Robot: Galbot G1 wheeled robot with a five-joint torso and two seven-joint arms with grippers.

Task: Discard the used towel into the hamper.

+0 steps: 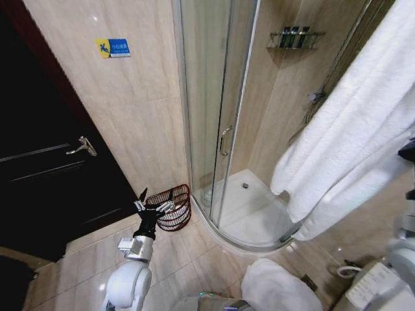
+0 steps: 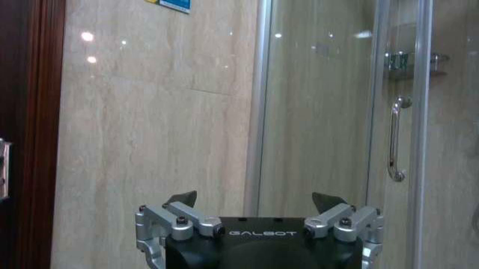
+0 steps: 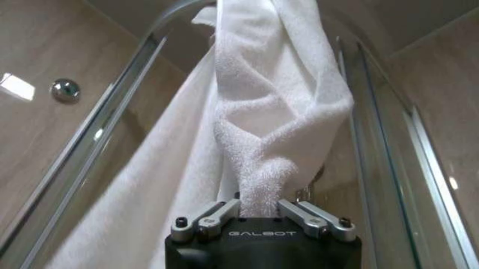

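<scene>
The right gripper (image 3: 258, 208) has its fingers clamped on the white towel (image 1: 350, 136), held high at right. The hamper (image 1: 174, 206) sits lower left, beside the open, empty left gripper (image 1: 154, 205). Dropping remains.

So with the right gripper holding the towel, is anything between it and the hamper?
The left gripper hangs open beside the hamper's rim, on the robot's side, partly over the opening. The towel, clamped in the right gripper, hangs far right; the curved glass shower enclosure lies between.
</scene>
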